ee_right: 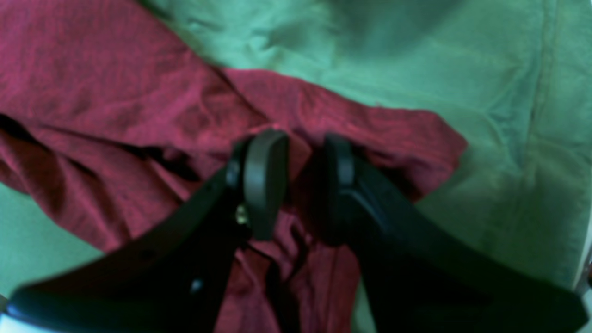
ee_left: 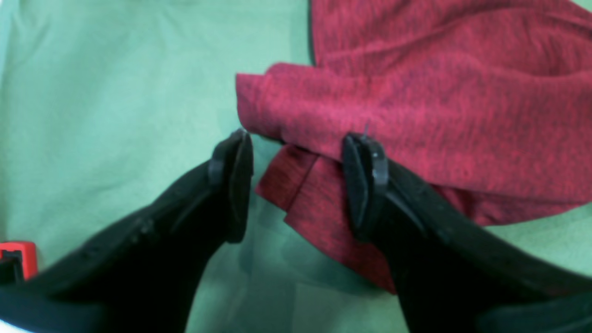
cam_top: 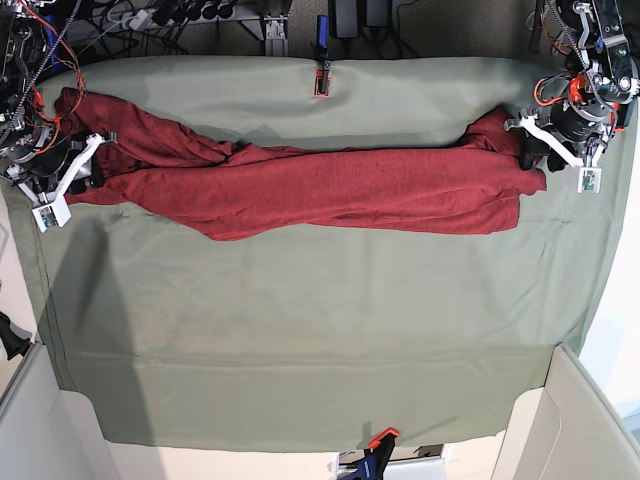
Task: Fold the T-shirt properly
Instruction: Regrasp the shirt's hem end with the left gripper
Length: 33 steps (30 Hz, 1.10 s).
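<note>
Across the sage-green table cloth [cam_top: 300,330], the brick-red knit T-shirt [cam_top: 330,190] lies stretched; the right gripper [ee_right: 296,185] pinches a fold, but the left gripper [ee_left: 296,185] gapes empty, so that end may slump and bunch.

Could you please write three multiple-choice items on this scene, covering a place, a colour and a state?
1. Where does the T-shirt lie on the table cloth?
A. bunched at the near edge
B. stretched across the far half
C. hanging off one side

2. What colour is the table cloth?
A. sage green
B. white
C. blue

3. How do the jaws of the left gripper stand?
A. pressed shut on cloth
B. shut on nothing
C. apart, at the shirt's edge

Answers:
1 B, since the base view shows it drawn out in a long band between the two arms.
2 A, as all three views show green cloth around the red shirt.
3 C, because the left wrist view shows a clear gap between the fingers.
</note>
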Available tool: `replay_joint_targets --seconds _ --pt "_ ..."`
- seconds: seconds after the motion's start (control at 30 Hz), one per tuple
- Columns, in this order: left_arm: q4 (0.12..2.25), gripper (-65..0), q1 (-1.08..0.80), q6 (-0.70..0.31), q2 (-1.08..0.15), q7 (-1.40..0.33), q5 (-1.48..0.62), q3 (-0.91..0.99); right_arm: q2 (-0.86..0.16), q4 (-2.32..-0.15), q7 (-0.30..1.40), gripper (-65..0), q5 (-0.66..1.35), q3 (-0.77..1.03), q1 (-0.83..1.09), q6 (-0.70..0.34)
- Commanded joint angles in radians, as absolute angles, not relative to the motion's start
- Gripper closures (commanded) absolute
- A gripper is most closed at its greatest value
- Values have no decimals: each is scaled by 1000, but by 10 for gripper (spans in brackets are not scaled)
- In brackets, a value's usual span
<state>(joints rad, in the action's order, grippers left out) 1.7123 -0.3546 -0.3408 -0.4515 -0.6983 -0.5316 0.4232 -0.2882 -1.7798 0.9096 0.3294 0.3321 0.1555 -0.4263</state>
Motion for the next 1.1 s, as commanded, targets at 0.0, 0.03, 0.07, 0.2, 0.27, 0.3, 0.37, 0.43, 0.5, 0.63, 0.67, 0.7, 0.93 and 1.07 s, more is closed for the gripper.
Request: replay_joint_targets --seconds 0.0,0.03,0.07,0.2,0.27,0.3,0.37,0.43,0.5,0.63,0.67,0.7,0.93,1.07 --pt "1726 -348 -349 -339 -468 -686 -540 432 -305 -1793 894 -180 341 340 147 -423" --pt "1726 -348 -349 -316 -468 -707 -546 432 -305 -1793 894 -180 341 340 147 -423" --pt "1726 -348 -348 -288 -468 -735 -554 432 -304 -1793 894 -180 341 340 147 -423" --pt "1726 -348 -346 -278 -468 -763 -591 432 -305 -1793 894 -180 341 340 147 -423" --pt "1726 -348 -346 -302 -468 -764 -632 432 -305 -1793 894 -180 341 340 147 -423" --pt "1725 -349 -344 -312 -467 -764 -645 432 -305 -1793 894 -180 341 340 147 -423" --pt "1715 -348 -329 -326 -461 -772 -674 432 -305 -1793 894 -180 341 340 147 -423" --pt "1690 -348 -302 -326 -448 -781 -685 432 -305 -1793 895 -180 341 340 148 -423" --pt "1653 -348 -271 -329 -432 -784 -700 432 -305 -1793 895 -180 341 340 150 -423" --pt "1563 -349 -213 -336 -408 -787 -725 432 -305 -1793 895 -180 341 340 163 -423" --pt "1541 -348 -199 -338 -402 -787 -730 432 -305 -1793 895 -180 341 340 164 -423" --pt "1524 -348 -189 -338 -397 -790 -735 432 -305 -1793 897 -180 341 340 164 -423" --pt "1496 -348 -183 -449 -379 -821 -872 432 -305 -1793 896 -180 341 340 163 -423" --pt "1496 -348 -183 -466 -371 -836 -910 420 -305 -1793 897 -180 341 340 164 -423"
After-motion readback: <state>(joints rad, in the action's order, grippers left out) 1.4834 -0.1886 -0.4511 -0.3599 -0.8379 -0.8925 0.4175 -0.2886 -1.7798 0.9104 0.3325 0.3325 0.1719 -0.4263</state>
